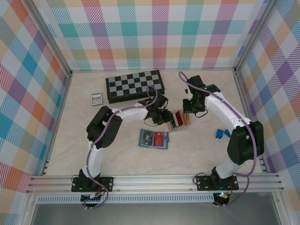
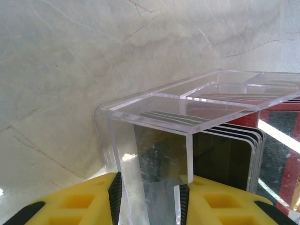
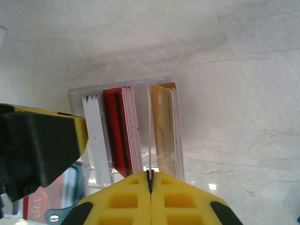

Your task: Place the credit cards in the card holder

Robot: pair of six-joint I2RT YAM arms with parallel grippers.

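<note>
The teal card holder point(image 1: 154, 139) lies open on the table with a dark card point(image 1: 147, 137) and a red card point(image 1: 160, 138) on it. Behind it stands a clear box point(image 1: 180, 121) with upright credit cards: pale-edged ones, red ones point(image 3: 117, 131) and orange-tan ones point(image 3: 164, 126). My left gripper point(image 2: 147, 187) is open around the box's clear end wall point(image 2: 154, 154). From above, my right gripper point(image 3: 150, 174) is shut on the top edge of a thin card point(image 3: 149, 136), seen edge-on, in the orange-tan compartment.
A black-and-white chessboard point(image 1: 135, 86) lies at the back, with a small silver-framed rectangle point(image 1: 97, 98) to its left. Two small blue objects point(image 1: 222, 133) sit at the right, near my right arm. Checked walls enclose the table on three sides.
</note>
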